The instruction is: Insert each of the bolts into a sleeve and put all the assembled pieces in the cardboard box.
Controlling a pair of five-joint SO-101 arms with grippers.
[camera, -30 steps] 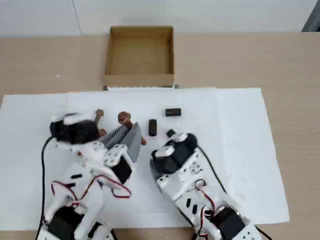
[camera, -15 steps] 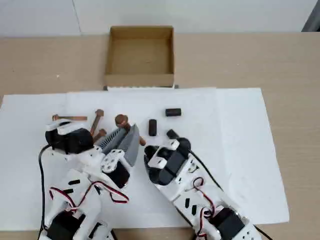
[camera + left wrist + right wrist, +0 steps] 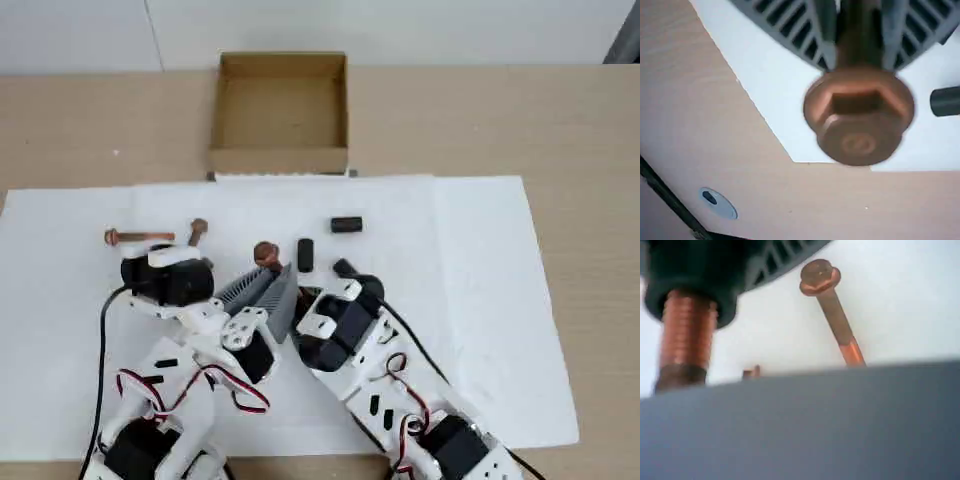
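My left gripper [image 3: 270, 275] is shut on a copper bolt [image 3: 265, 252], whose hex head [image 3: 859, 117] sticks out past the grey ribbed fingers [image 3: 790, 25]. My right gripper [image 3: 303, 300] sits right beside the left one, its fingertips hidden under its wrist. In the right wrist view a black sleeve [image 3: 690, 280] surrounds a copper threaded shaft [image 3: 687, 335]; what holds the sleeve is unclear. Three black sleeves [image 3: 346, 224] [image 3: 305, 254] [image 3: 343, 268] lie on the white paper. Two loose bolts [image 3: 140, 237] [image 3: 197, 231] lie to the left. The cardboard box [image 3: 281, 160] stands at the back.
White paper [image 3: 480, 300] covers the front of the wooden table [image 3: 560, 120], with free room on its right half. Another bolt [image 3: 832, 310] lies on the paper beyond the right gripper's blurred grey jaw.
My left gripper has carried the bolt right and a little nearer, toward the right gripper. The right gripper has drawn back and left to meet it. A loose bolt by the left arm is now hidden.
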